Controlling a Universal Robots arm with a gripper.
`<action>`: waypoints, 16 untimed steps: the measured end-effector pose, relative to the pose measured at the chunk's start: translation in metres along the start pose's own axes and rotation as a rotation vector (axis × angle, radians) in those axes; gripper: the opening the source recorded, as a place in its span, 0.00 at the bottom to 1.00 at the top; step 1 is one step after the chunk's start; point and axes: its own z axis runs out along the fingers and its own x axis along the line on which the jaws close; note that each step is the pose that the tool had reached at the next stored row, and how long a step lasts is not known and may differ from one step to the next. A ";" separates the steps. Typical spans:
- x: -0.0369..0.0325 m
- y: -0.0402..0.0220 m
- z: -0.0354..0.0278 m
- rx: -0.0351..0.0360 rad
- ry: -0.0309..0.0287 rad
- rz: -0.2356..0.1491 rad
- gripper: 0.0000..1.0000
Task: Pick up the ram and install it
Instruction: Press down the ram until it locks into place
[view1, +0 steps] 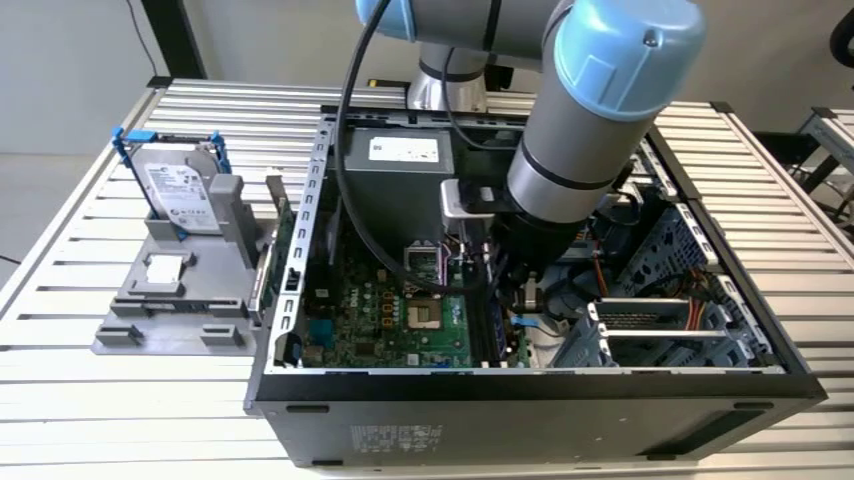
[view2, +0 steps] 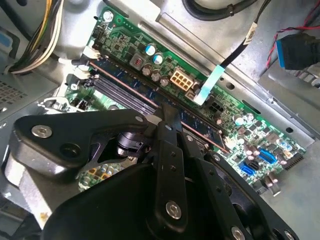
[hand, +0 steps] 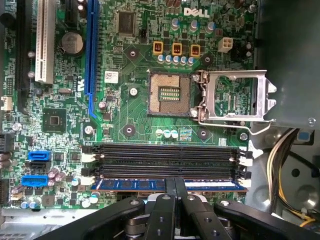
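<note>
Now the tool (hand: 176, 192) pinches the ram (hand: 135, 184) mid-length over its slot; light, stiff, probably fragile, best held by edges.

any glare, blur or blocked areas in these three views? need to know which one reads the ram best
Exterior view: even light, the arm hides the slot area. First wrist view: sharp and evenly lit; the ram shows as a blue strip in the nearest slot, the gripper covering its middle. Second wrist view: well lit, the gripper body is a sharp dark mass, with glare on the case metal.
</note>
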 end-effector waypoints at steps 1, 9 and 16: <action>0.0002 0.0000 0.0014 -0.0003 0.0011 0.000 0.00; -0.0003 -0.0002 0.0032 0.0007 -0.0022 0.000 0.00; -0.0026 0.0010 -0.0297 0.0000 0.0001 0.000 0.00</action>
